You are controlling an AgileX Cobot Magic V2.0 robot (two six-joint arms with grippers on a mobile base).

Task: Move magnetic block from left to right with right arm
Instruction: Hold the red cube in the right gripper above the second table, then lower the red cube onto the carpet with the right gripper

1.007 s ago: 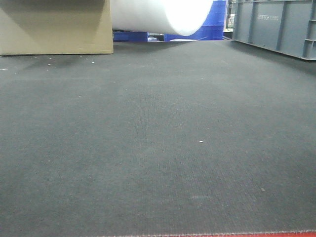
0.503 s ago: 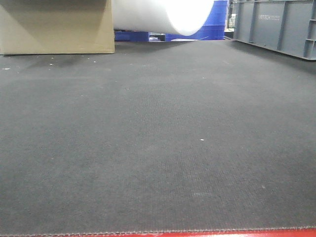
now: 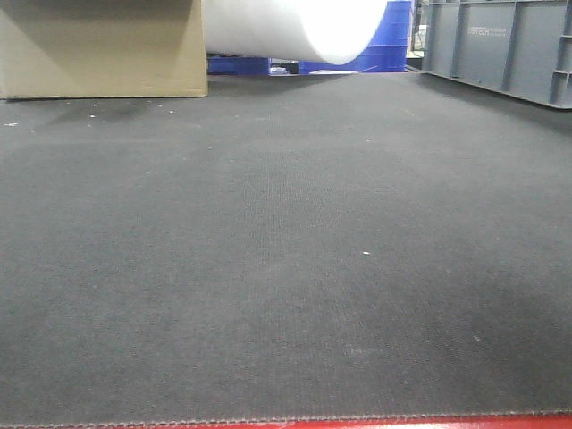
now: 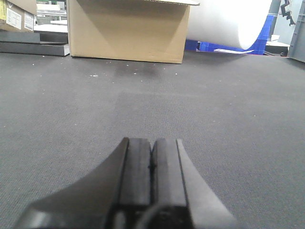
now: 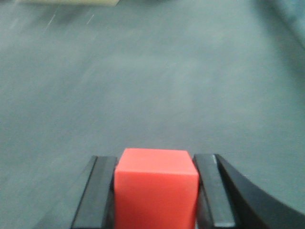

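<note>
While the dark mat (image 3: 286, 268) stretches bare from near edge to far, with a cardboard box (image 3: 98, 49) far left, a white roll (image 3: 295, 27) beside it and a grey crate (image 3: 500, 45) far right, the right gripper (image 5: 156, 191) pinches the magnetic block (image 5: 156, 188) squarely between its two jaws; the red cube sits dead ahead of the wrist, one flat face against each jaw, no long axis to favour; the left gripper (image 4: 152, 167) rests pressed together, holding nothing; the carry rightward likely remains.
</note>
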